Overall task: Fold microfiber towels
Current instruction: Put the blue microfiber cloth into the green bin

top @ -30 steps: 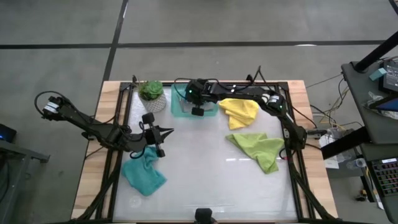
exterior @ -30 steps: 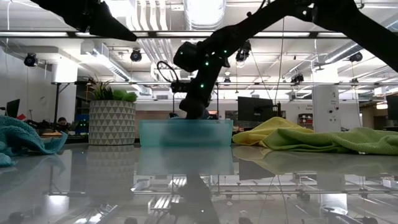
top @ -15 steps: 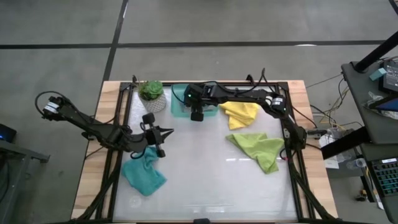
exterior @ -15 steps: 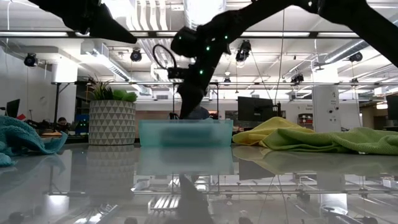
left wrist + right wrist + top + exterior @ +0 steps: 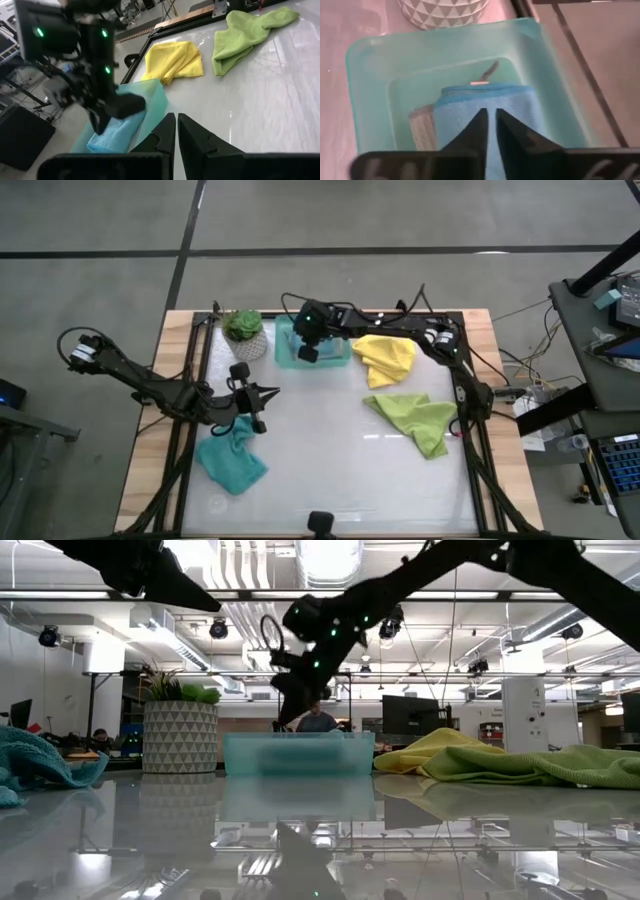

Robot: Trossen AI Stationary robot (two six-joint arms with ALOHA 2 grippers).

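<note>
Your right gripper (image 5: 309, 352): fingers together, empty, above the teal tray (image 5: 375, 80). Folded blue towel (image 5: 485, 107) lies in the tray directly beneath it, on a grey towel (image 5: 421, 131). Your left gripper (image 5: 268, 392): closed, holding nothing, crumpled teal towel (image 5: 233, 458) just beside it on the table.

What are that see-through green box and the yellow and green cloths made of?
The box looks like thin frosted plastic: its walls are rigid, smooth and let light through. The yellow cloth and green cloth look like soft matte microfibre or similar fabric: they lie in limp, rumpled folds with no shine.
</note>
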